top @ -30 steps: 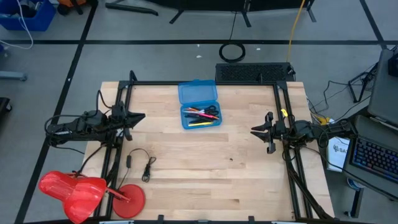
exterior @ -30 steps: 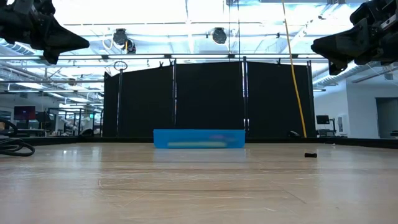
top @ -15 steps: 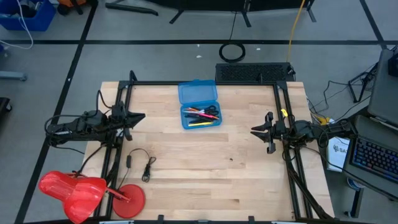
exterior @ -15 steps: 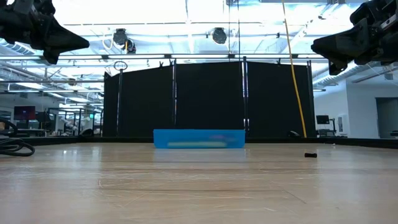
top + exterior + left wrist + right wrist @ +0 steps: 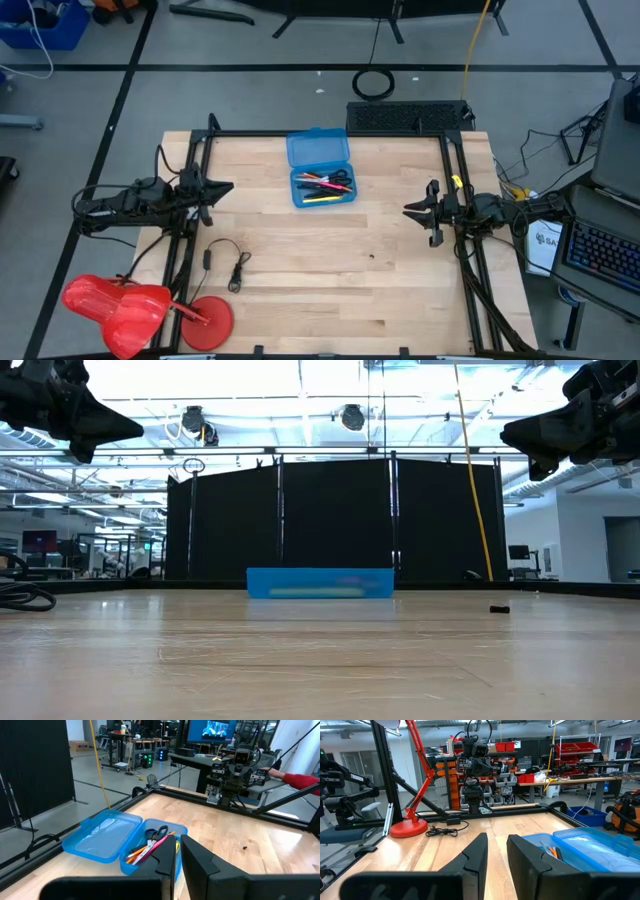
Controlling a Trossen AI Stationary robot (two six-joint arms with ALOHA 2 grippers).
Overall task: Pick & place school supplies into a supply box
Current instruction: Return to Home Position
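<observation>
The bright blue supply box lies open near the table's far edge, its lid folded back flat on the wood. Its tray holds pens and pencils in orange, pink, yellow and black, along with small black-handled scissors. In the low view the box shows as a low blue strip. My left gripper hangs raised at the table's left edge, shut and empty. At the right edge my right gripper is also raised, with a narrow gap between its fingers and nothing in it.
A thin black cable with a plug lies on the left near part of the table, and a red desk lamp stands at the near left corner. Black frame rails run along the table's sides. A small dark speck sits right of centre.
</observation>
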